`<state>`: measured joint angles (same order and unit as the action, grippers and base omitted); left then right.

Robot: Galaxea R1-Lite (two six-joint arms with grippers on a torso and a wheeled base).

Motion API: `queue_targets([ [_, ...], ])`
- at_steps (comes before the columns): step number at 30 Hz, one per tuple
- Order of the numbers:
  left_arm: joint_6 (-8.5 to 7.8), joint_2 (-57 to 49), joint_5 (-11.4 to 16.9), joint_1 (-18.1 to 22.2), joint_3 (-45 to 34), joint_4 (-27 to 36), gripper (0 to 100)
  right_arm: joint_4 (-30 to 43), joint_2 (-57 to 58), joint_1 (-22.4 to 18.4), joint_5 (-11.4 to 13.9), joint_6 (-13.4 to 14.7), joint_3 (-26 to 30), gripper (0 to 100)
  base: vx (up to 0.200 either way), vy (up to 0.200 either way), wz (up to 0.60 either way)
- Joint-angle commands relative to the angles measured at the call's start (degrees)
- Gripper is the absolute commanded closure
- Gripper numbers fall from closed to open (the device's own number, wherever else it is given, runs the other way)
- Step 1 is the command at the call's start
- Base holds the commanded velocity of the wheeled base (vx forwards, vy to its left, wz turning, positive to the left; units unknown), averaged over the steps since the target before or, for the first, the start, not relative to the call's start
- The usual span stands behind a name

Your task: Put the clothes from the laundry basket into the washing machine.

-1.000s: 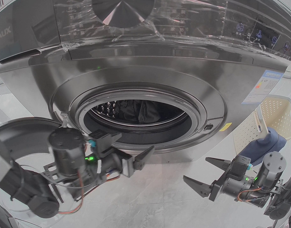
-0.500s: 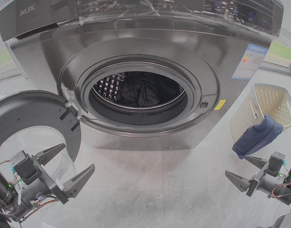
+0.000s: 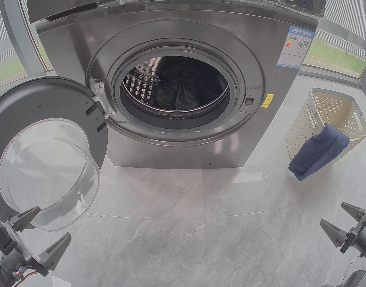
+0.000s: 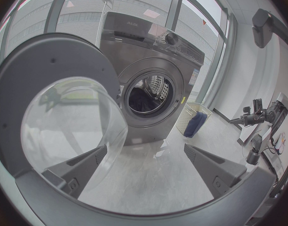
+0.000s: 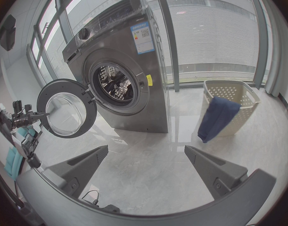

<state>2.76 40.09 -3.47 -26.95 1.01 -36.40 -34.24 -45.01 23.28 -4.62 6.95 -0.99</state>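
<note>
Both grippers empty, jaws apart. Left gripper (image 3: 51, 222) sits low by the round grey glass-windowed door (image 3: 43, 100), right gripper (image 3: 332, 214) low, short of the cream perforated plastic laundry basket (image 3: 338, 96). Navy blue cloth garment (image 3: 318, 152) is draped over the basket's near rim, mostly outside. Risks: a sideways tug likely tips the light basket, or the garment slides to the floor. Long axis runs rim-to-floor — free end points down, slightly toward the grey steel front-loading washing machine (image 3: 231, 32).
</note>
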Motion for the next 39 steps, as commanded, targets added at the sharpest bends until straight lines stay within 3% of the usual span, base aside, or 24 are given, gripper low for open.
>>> queue_targets([
  [1, -0.03, -18.74, 1.10, 6.65, -0.66, 11.97, 0, 6.38, 13.89, -6.41, 0.05, -0.18, 0.90, 0, 0.000, 0.000, 0.00],
  [3, 0.06, -25.51, 1.28, 9.73, 0.04, 18.82, 0, 10.25, 19.61, -8.96, 0.49, -0.36, 0.90, 0, 0.200, 0.000, 0.00],
  [10, 0.50, -30.34, 2.77, 14.39, -1.01, 23.74, 0, 21.24, 30.33, -13.62, 1.02, -1.24, 0.90, 0, 0.114, -0.171, 0.00],
  [13, 0.06, -33.68, 3.91, 17.81, -1.01, 28.93, 0, 30.46, 39.29, -16.43, 1.10, -1.59, 0.90, 0, 0.000, -0.200, 0.00],
  [17, 0.41, -34.73, 4.97, 19.13, -1.01, 32.27, 0, 31.08, 40.00, -16.96, -0.04, -0.53, 0.90, 0, 0.000, -0.200, 0.00],
  [19, -0.03, -34.73, 5.06, 20.19, -1.01, 32.09, 0, 31.34, 39.82, -17.92, -1.18, -1.32, 0.90, 0, 0.000, -0.200, 0.00],
  [21, -0.65, -35.52, 5.50, 24.40, -1.01, 32.18, 0, 32.75, 41.84, -23.99, -0.48, -5.45, 0.81, 0, 0.000, -0.200, 0.00],
  [22, -0.65, -35.61, 5.58, 24.67, -1.01, 32.18, 0, 33.01, 42.02, -24.34, -0.21, -5.63, 0.90, 0, 0.000, -0.200, 0.00],
  [23, -0.82, -37.11, 7.87, 27.48, -1.01, 32.27, 0, 34.07, 42.46, -25.04, 1.81, -6.60, 0.72, 0, 0.000, -0.200, 0.00],
  [25, -0.56, -38.51, 10.95, 27.83, -1.01, 32.27, 0, 34.77, 42.72, -24.69, 2.77, -6.86, 0.72, 0, 0.000, -0.200, 0.00],
  [29, -0.38, -39.83, 6.81, 27.04, -0.92, 32.80, 0, 34.51, 43.07, -24.25, 2.77, -6.95, 0.81, 0, 0.000, 0.000, 0.00],
  [31, -2.93, -39.92, 2.86, 27.13, -1.01, 34.99, 0, 34.51, 44.13, -24.08, 2.77, -6.95, 0.81, 0, 0.000, 0.000, 0.00],
  [32, -3.28, -39.92, 2.07, 27.13, -1.01, 36.49, 0, 34.33, 44.22, -23.99, 2.77, -6.95, 0.90, 0, 0.000, -0.200, 0.00],
  [33, -2.93, -39.92, 1.45, 27.04, -0.31, 38.95, 0, 34.33, 44.30, -23.99, 2.86, -6.95, 0.90, 0, 0.000, -0.200, 0.00],
  [35, -2.23, -39.92, 1.72, 26.95, -0.48, 37.90, 0, 34.33, 44.30, -23.90, 2.86, -6.95, 0.90, 0, 0.000, -0.200, 0.00],
  [39, -2.67, -39.83, 1.89, 26.95, -1.01, 36.40, 0, 34.33, 44.30, -23.99, 2.86, -6.95, 0.90, 0, 0.000, -0.200, 0.00],
])
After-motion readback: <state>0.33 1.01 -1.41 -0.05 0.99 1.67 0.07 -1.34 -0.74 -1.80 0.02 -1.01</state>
